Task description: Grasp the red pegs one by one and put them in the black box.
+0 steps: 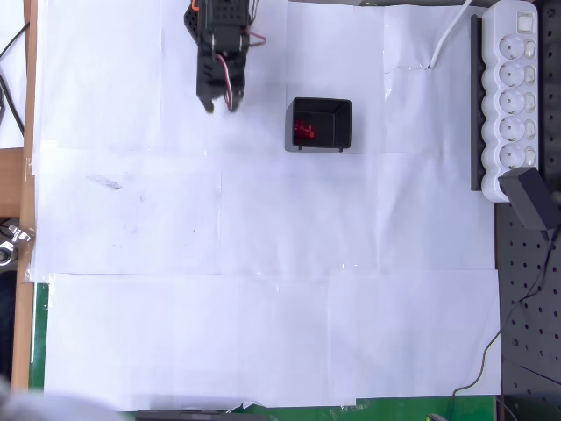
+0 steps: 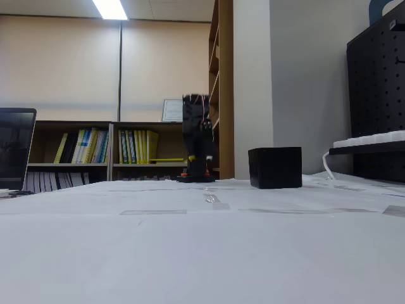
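Red pegs (image 1: 304,132) lie clustered inside the black box (image 1: 342,124) near the surface's far edge. I see none loose on the paper. Pincer (image 1: 221,107) hangs beside the box, apparently empty; opening unclear. I judge loading complete.

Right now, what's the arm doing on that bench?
Nothing is being handled. The arm is folded back near its base, and its gripper hangs over bare white paper with nothing visible between the fingers; whether it is open or shut is hard to tell. The black box sits to its right in the overhead view, with a cluster of red pegs inside. No loose pegs are visible on the paper, so the sorting looks finished.
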You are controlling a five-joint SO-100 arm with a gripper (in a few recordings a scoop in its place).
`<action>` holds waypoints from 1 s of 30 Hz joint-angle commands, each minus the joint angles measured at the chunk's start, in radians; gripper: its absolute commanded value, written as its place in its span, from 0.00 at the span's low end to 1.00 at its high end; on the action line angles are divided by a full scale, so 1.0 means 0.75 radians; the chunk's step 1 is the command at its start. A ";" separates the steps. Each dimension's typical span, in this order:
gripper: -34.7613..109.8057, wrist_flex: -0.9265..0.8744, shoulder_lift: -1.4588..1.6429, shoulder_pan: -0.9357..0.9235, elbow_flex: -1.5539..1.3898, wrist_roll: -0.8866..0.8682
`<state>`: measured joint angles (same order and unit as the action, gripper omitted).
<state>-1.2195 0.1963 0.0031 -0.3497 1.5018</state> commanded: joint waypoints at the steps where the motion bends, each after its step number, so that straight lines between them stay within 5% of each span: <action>1: 0.24 -0.022 -0.231 -0.008 0.133 0.041; 30: 0.24 -0.155 -0.499 0.049 0.432 0.221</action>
<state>-1.3208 -0.1718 0.0322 -0.0337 1.6536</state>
